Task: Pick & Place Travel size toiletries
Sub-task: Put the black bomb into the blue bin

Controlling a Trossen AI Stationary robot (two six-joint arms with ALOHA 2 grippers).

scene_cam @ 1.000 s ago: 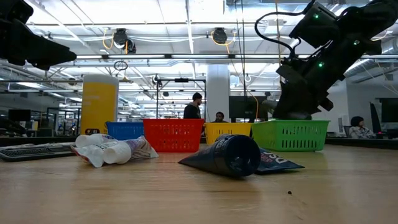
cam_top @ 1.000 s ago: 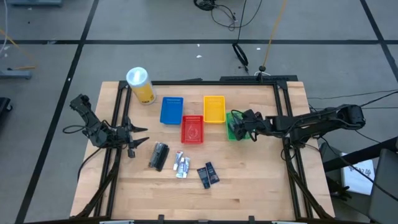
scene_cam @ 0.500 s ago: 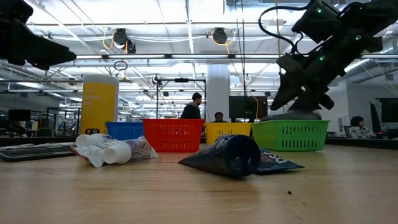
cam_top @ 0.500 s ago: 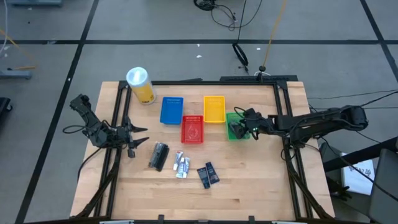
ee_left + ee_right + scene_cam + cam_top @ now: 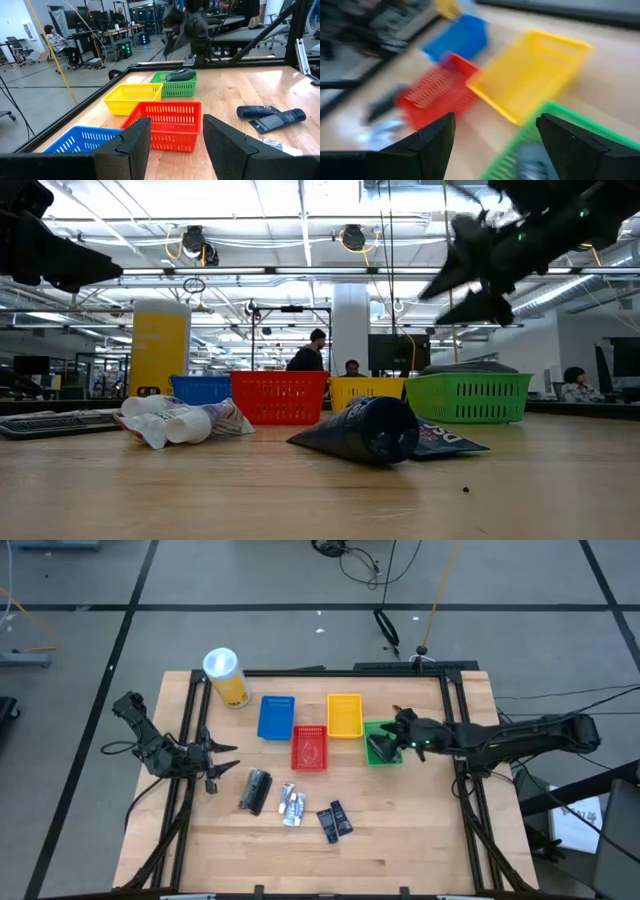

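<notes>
Seen from above, the right end effector (image 5: 400, 732) sits over the green basket (image 5: 381, 753); the low & left wrist views show it raised well clear of the rim, fingers spread wide, holding nothing. The left wrist view shows what lies in that basket: 1 dark grey rounded piece (image 5: 180, 75), below the right end effector & apart from it. The left end effector (image 5: 222, 762) waits at the surface's left edge, fingers parted & empty. Still out on the wood surface (image 5: 420, 830), in front of the red basket (image 5: 309, 748): a dark grey tube (image 5: 256, 790), silvery-white mini tubes (image 5: 292, 805) & 2 dark blue packets (image 5: 334, 821), all well apart from both arms. Blue basket (image 5: 276, 717) & yellow basket (image 5: 344, 714) stand behind the red one.
</notes>
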